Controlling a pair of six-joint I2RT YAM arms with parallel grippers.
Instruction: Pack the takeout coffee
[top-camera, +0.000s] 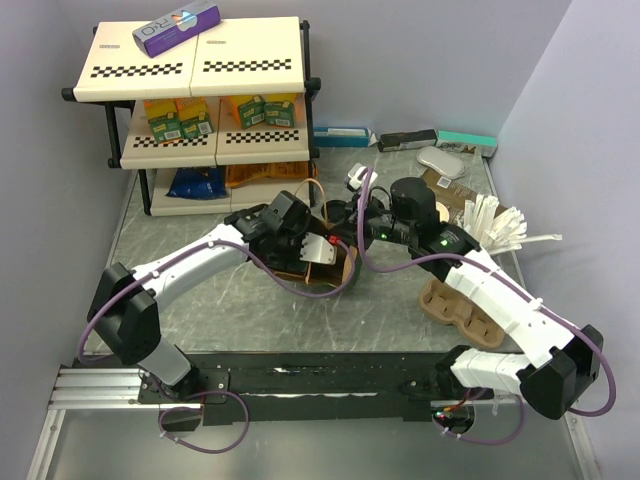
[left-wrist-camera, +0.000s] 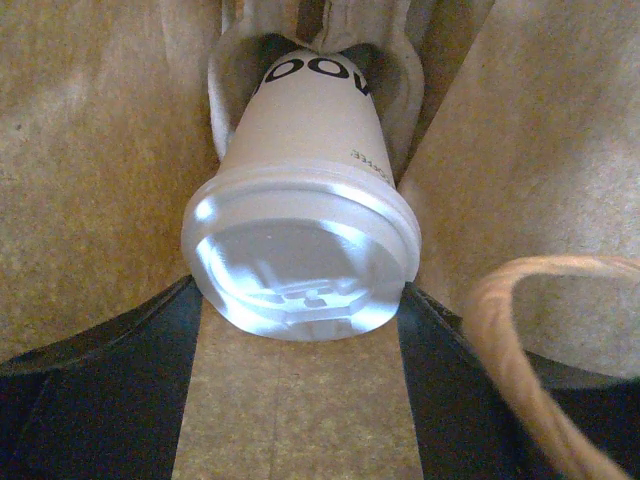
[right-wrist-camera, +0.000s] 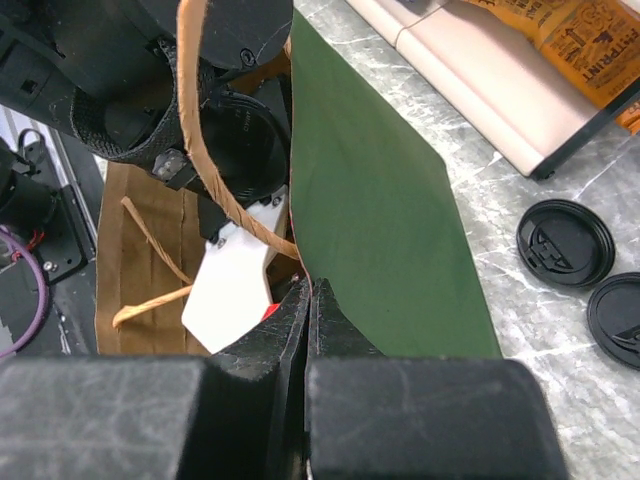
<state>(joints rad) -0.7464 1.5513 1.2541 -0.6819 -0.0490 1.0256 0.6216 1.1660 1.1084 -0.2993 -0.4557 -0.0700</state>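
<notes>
A white takeout coffee cup (left-wrist-camera: 305, 150) with a frosted lid (left-wrist-camera: 300, 270) lies deep inside a brown paper bag (left-wrist-camera: 90, 150), its base in a pulp holder (left-wrist-camera: 225, 90). My left gripper (left-wrist-camera: 300, 300) reaches into the bag, its dark fingers (left-wrist-camera: 120, 380) spread wide and touching the lid on both sides. From above, the left gripper (top-camera: 305, 248) disappears into the bag (top-camera: 325, 268) at mid-table. My right gripper (right-wrist-camera: 310, 290) is shut on the bag's thin upper edge beside its green outer panel (right-wrist-camera: 380, 230); in the top view the right gripper (top-camera: 352, 240) sits at the bag's right side.
A twine handle (right-wrist-camera: 200, 130) loops over the bag mouth. Two black lids (right-wrist-camera: 563, 243) lie on the table behind the bag. A brown pulp tray (top-camera: 455, 305) and a tumbler of white sticks (top-camera: 495, 225) stand under the right arm. A stocked shelf rack (top-camera: 190, 90) fills the back left.
</notes>
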